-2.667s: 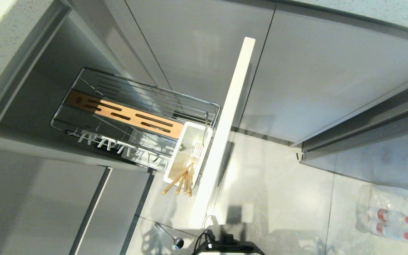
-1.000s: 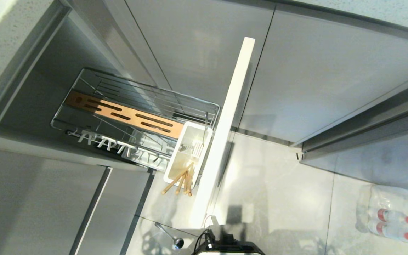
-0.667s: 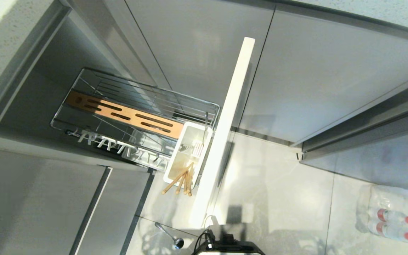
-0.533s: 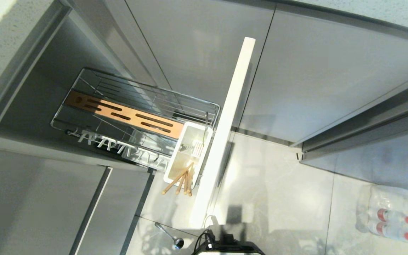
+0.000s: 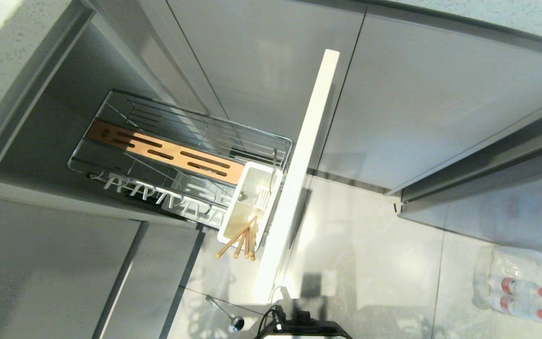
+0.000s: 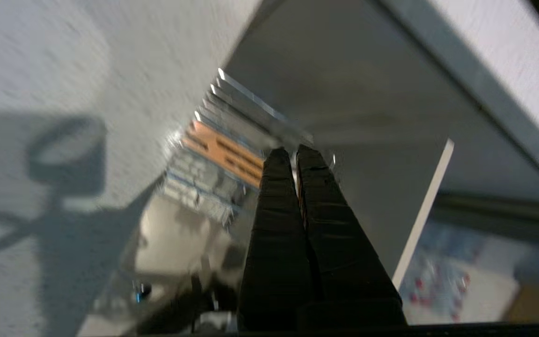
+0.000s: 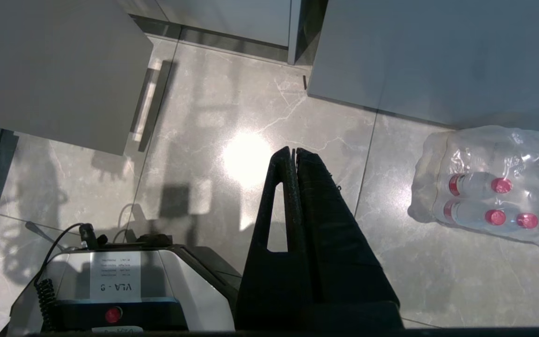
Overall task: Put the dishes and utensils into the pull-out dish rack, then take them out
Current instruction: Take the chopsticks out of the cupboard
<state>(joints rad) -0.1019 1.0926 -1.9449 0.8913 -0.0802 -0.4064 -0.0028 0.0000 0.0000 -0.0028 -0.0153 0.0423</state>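
The pull-out dish rack (image 5: 181, 155) stood drawn out from the cabinet, its wire basket holding no dishes. The wooden chopsticks (image 5: 239, 242) leaned in the white caddy (image 5: 251, 200) beside the pale front panel (image 5: 299, 179). A spoon (image 5: 226, 314) lay on the floor near the robot's base. The left gripper (image 6: 293, 152) hung high above the rack, jaws closed on nothing. The right gripper (image 7: 294, 154) hung over the floor tiles, jaws closed and empty, near a pack of water bottles (image 7: 489, 187).

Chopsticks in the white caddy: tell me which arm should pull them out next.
Left, probably. The left gripper is shut and empty, with the pull-out dish rack beyond its tips; the chopsticks stand at the rack's near end. The right gripper, shut, faces bare floor beside bottled water.
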